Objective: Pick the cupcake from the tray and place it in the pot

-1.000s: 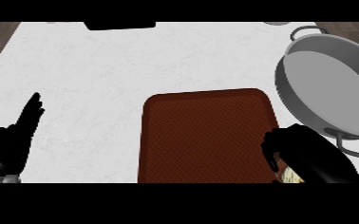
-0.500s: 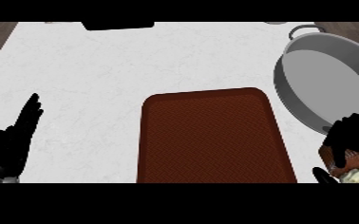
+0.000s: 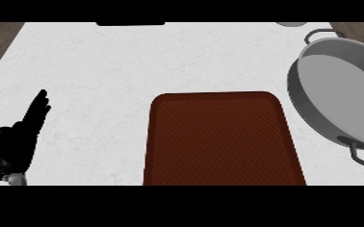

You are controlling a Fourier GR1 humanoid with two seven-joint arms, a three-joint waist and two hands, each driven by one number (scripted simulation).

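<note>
Black fingers [image 3: 39,107] of the left hand [image 3: 20,139] stand straight and close together, tips pointing toward the counter's far edge, with nothing between them or against them. The hand rests low at the counter's left edge, well apart from everything else. A bit of its grey forearm [image 3: 14,178] shows at the near left corner.

On the white marbled counter [image 3: 107,67], a dark brown rectangular tray with rounded corners [image 3: 220,139] lies at the near edge, right of the middle. Its woven-looking floor shows bare from rim to rim.

Just beside the tray's far right corner, a wide grey metal pot [image 3: 293,89] sits at the counter's right edge, partly cut off by the view. One loop handle [image 3: 318,33] points toward the far edge and another [image 3: 356,150] toward the near edge. What shows of its inside is smooth grey floor only.

Neither the cupcake nor the right hand appears in the head view, so where the cupcake is cannot be told.

A flat black object [image 3: 130,23] lies at the far edge.
</note>
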